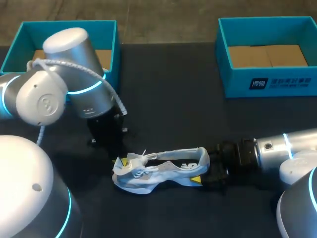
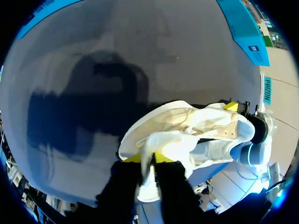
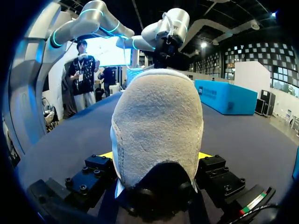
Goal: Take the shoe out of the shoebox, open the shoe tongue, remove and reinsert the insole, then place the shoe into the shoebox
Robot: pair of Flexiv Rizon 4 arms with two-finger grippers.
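Though limp, fuzzy round-heeled shoe [image 1: 148,177]

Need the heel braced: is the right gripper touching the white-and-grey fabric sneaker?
Touching. Right wrist view: the right gripper pinches the sneaker heel between both yellow fingertips.

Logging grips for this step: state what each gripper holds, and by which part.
Both hold the white shoe: the left gripper pinches its tongue, the right gripper clamps its heel.

shoe [image 1: 163,168] white, pale grey | left shoebox [image 1: 112,39] teal | right shoebox [image 1: 237,82] teal, brown floor | table [image 1: 168,99] black
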